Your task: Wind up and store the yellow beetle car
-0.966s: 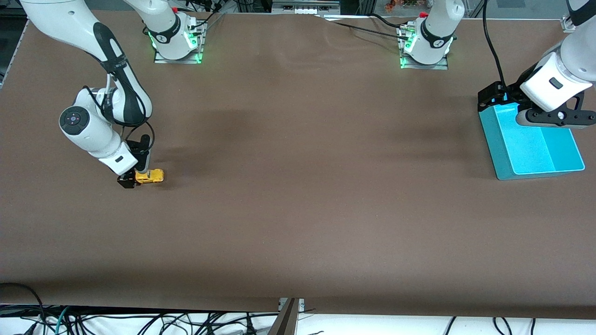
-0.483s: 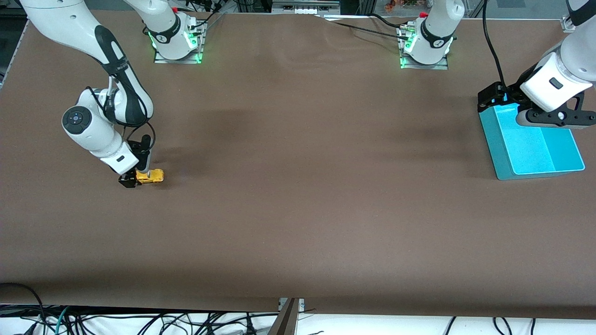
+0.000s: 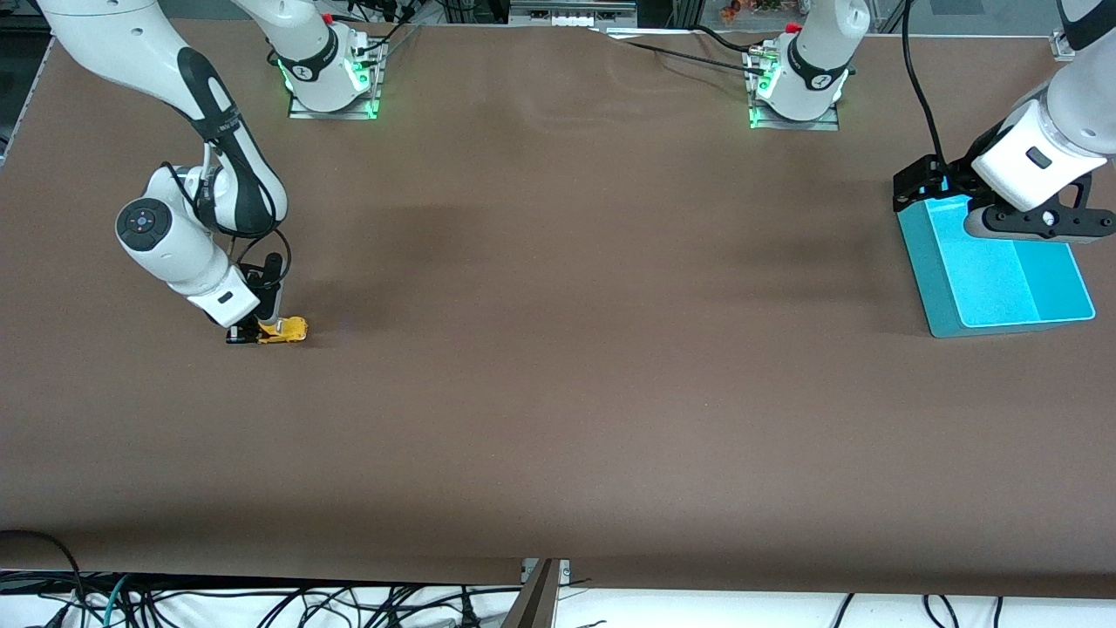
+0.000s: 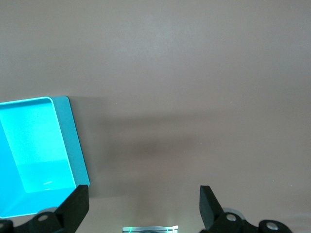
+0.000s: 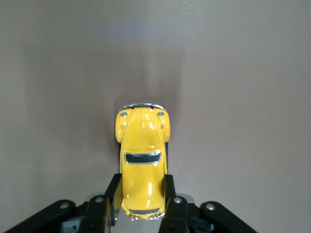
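The yellow beetle car (image 3: pixel 284 331) sits on the brown table near the right arm's end. My right gripper (image 3: pixel 258 331) is low on the table and shut on the car's rear part. In the right wrist view the car (image 5: pixel 142 162) lies between the two fingers (image 5: pixel 168 190), its rounded end pointing away from the wrist. The teal bin (image 3: pixel 994 269) stands at the left arm's end of the table. My left gripper (image 3: pixel 950 181) hangs open and empty over the bin's edge nearest the arm bases. The bin's corner also shows in the left wrist view (image 4: pixel 36 150).
The brown table (image 3: pixel 558 349) stretches wide between the car and the teal bin. The two arm bases (image 3: pixel 331 74) stand along the edge farthest from the front camera. Cables hang below the table's near edge.
My right gripper was open before and has now closed on the car; the car has not visibly moved. The left arm has barely moved.
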Controlling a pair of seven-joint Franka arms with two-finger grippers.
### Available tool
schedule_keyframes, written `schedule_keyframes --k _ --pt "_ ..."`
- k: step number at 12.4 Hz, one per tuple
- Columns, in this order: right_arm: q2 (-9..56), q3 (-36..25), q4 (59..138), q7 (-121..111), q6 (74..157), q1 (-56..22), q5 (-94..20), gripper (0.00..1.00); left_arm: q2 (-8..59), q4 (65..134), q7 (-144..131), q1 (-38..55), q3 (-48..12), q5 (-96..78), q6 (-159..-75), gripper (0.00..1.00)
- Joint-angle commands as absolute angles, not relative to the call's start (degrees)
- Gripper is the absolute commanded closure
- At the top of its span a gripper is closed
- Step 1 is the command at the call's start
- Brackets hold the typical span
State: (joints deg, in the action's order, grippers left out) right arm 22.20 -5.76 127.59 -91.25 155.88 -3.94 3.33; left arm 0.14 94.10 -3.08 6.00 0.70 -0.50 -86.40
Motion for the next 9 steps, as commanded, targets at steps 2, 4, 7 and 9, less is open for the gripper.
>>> schedule_keyframes --k 2,4,7,9 --pt "22.5 -5.27 128.67 -92.29 157.15 -3.6 3.25 0.92 0.18 93.87 -2.29 5.63 0.35 -0.62 -86.57 0.0" --pt "23.81 -5.27 128.58 -92.29 157.15 -3.52 3.25 0.92 0.09 93.87 -2.37 5.63 0.35 -0.79 -86.57 0.0" --pt "25.74 -5.36 128.32 -92.37 157.5 -1.5 3.34 0.92 -0.18 93.78 -2.2 5.63 0.44 -0.7 -86.4 0.0" --pt "26.89 -5.36 127.8 -95.25 157.59 2.26 3.43 0.92 -0.18 93.78 -2.28 5.63 0.35 -0.7 -86.4 0.0"
